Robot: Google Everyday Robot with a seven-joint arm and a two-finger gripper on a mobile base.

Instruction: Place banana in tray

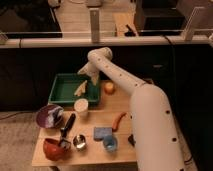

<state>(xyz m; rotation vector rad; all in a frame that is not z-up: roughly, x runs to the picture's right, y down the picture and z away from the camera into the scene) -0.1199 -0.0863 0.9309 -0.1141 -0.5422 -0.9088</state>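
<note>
The pale yellow banana lies in the dark green tray, near its right side. The tray sits at the back left of the wooden table. My gripper is at the end of the white arm, just above and to the right of the banana, over the tray's far right corner. It does not hold the banana.
A white cup stands in front of the tray. A round yellow-orange fruit sits right of the tray. A purple bowl, a black tool, a red bowl, a metal cup, a blue sponge, a blue cup and an orange-red stick fill the front.
</note>
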